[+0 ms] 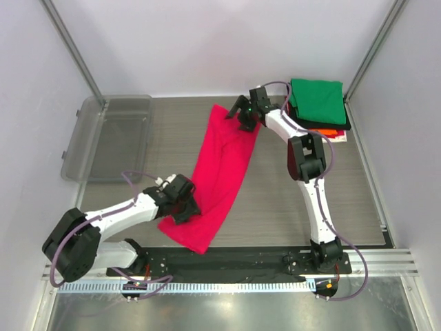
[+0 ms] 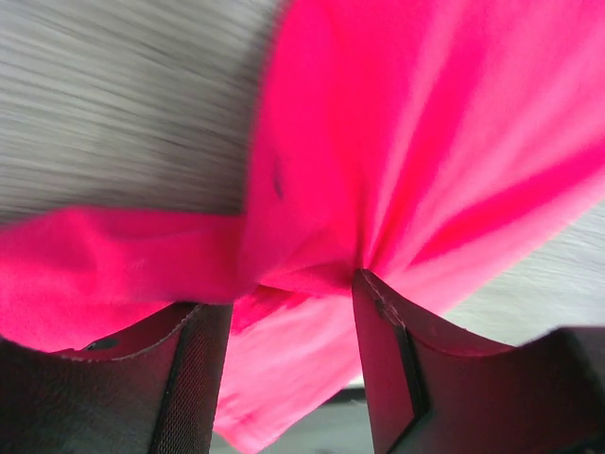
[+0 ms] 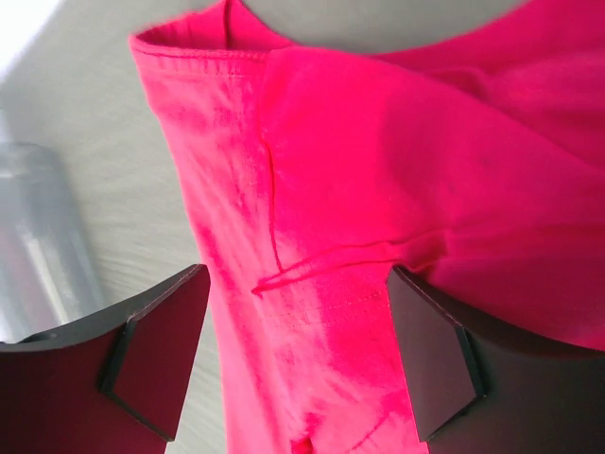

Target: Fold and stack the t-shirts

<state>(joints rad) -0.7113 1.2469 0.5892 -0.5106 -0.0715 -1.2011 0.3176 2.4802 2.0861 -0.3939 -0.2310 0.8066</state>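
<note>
The right gripper [image 1: 245, 121] gapes wide over the crimson-pink t-shirt [image 1: 224, 165], at its far end. The left gripper [image 1: 186, 209], at its near end, is narrower (grip unclear).

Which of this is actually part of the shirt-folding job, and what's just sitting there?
Job:
- crimson-pink t-shirt, laid out mid-table
- stacked far right: green t-shirt on top, black t-shirt and orange t-shirt edges showing below

Lying about:
- clear plastic tub, far left
</note>
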